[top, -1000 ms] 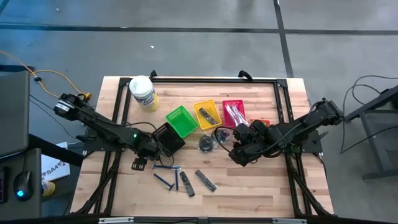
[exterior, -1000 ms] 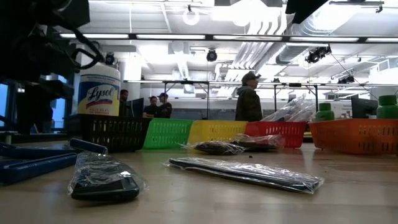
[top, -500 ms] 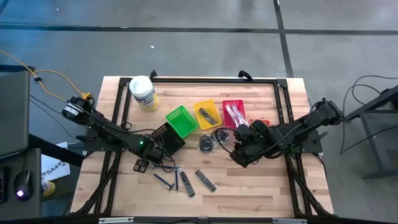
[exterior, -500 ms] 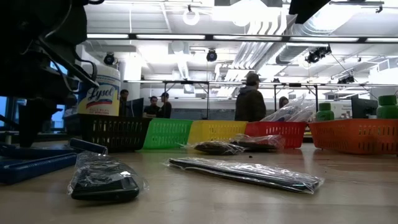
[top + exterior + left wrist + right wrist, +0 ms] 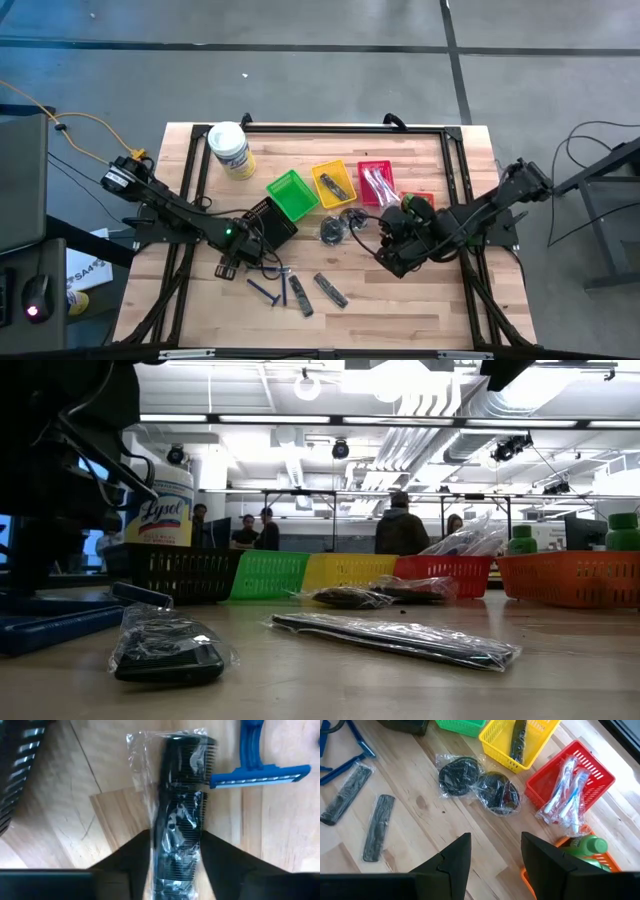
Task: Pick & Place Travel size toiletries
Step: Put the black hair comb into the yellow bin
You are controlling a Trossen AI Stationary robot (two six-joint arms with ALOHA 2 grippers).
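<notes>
I see L gripper point(image 5: 175, 857) jaws closing on bagged comb point(image 5: 182, 805), low on wood table point(image 5: 60, 835) beside blue razor point(image 5: 260, 767). R gripper point(image 5: 495, 855) jaws apart, empty, above bagged round pieces point(image 5: 480, 782). People stand in room behind.

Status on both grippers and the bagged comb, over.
Left gripper straddling bagged comb, fingers at its sides, grip unconfirmed. Right gripper open, empty, above table. Blue razor close beside comb.

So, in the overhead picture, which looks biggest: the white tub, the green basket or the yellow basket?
1. White tub, the largest.
2. Green basket, just ahead of yellow; the gap is small, so unsure.
3. Yellow basket, smallest from above.
</notes>
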